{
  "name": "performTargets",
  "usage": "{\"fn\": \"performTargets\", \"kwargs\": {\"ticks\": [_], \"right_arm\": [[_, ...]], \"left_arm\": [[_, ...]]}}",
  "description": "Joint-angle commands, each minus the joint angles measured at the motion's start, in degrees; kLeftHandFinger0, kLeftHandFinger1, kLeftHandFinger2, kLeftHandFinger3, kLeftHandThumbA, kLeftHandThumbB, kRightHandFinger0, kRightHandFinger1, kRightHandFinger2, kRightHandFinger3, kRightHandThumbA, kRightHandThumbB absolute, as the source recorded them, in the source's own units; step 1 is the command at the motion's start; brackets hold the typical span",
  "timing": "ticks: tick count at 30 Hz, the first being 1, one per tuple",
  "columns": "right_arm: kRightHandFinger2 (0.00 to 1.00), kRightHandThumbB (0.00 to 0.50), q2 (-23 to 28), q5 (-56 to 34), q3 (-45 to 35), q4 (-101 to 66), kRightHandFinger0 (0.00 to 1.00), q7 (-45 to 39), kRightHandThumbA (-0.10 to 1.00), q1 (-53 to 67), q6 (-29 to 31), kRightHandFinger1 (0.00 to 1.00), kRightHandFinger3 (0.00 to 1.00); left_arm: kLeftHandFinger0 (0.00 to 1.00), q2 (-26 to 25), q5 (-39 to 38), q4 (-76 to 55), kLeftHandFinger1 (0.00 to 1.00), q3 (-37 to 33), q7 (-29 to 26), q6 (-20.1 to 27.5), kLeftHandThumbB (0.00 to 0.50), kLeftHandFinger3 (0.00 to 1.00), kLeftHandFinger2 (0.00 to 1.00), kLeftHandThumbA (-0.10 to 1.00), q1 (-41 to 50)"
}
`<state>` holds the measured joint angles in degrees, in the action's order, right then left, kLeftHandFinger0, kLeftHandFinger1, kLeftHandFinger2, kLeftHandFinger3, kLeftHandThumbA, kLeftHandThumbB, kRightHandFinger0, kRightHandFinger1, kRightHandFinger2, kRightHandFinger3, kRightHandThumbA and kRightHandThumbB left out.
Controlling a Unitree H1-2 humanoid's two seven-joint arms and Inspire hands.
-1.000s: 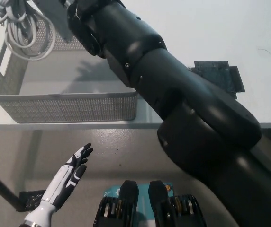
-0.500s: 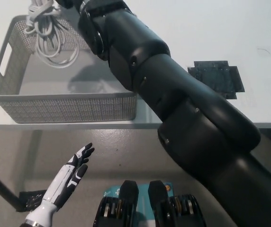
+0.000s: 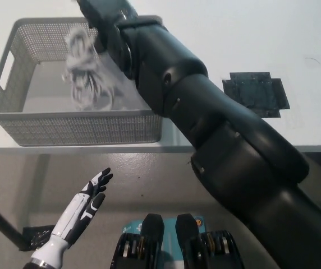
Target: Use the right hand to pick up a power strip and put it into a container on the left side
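A grey mesh basket (image 3: 14,120) stands on the white table at the left. Inside it, blurred with motion, is the white coiled cord of the power strip (image 3: 85,75), over the basket's floor around the middle. The strip's body does not show clearly. My black right arm reaches diagonally from the bottom right over the basket; my right hand (image 3: 101,12) is at the picture's top edge, just above the cord, mostly cut off, and its grip is hidden. My white left hand (image 3: 87,204) rests open below the table's front edge at the lower left.
A dark square patch (image 3: 256,92) lies on the table to the right of my arm. The table's front edge (image 3: 93,149) runs just below the basket. A teal object (image 3: 131,227) sits low in the middle.
The cord hung above the basket's far left corner; it has dropped down and to the right into the basket. My right arm has shifted slightly right. The left hand has not moved.
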<state>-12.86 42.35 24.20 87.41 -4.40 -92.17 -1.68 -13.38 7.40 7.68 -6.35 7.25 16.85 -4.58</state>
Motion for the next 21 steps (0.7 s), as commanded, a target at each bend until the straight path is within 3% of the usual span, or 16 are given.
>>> {"fn": "performTargets", "kwargs": {"ticks": [1, 8, 18, 20, 21], "right_arm": [[1.00, 0.500, 2.7, -4.8, -0.4, -2.2, 1.00, -36.5, 0.83, -12.0, -4.7, 1.00, 1.00], [1.00, 0.500, 4.8, -6.7, -1.9, -2.3, 1.00, -44.9, 0.70, -13.9, -6.9, 1.00, 1.00], [1.00, 0.500, 8.3, -10.3, -5.1, -3.1, 1.00, -52.8, 0.63, -19.7, -6.2, 1.00, 1.00], [1.00, 0.448, 9.3, -13.1, -7.8, -3.5, 1.00, -53.2, 0.62, -20.7, -5.8, 1.00, 1.00], [1.00, 0.498, 10.0, -16.2, -11.1, -3.8, 1.00, -51.5, 0.52, -21.5, -8.1, 1.00, 1.00]], "left_arm": [[1.00, -1.8, -0.1, -2.6, 1.00, -0.6, 2.5, 0.6, 0.166, 1.00, 1.00, 1.00, -2.9], [1.00, -2.3, -0.1, -2.3, 1.00, -0.8, 3.1, 0.1, 0.162, 1.00, 1.00, 1.00, -4.0], [1.00, -1.4, -0.2, -1.8, 1.00, -0.8, 2.6, -0.5, 0.183, 1.00, 1.00, 1.00, -3.9], [1.00, -1.3, 0.0, -2.0, 1.00, -0.8, 2.5, -0.6, 0.182, 1.00, 1.00, 1.00, -3.8], [1.00, -1.2, -0.1, -1.9, 1.00, -0.9, 2.6, -0.6, 0.181, 1.00, 1.00, 1.00, -3.8]]}}
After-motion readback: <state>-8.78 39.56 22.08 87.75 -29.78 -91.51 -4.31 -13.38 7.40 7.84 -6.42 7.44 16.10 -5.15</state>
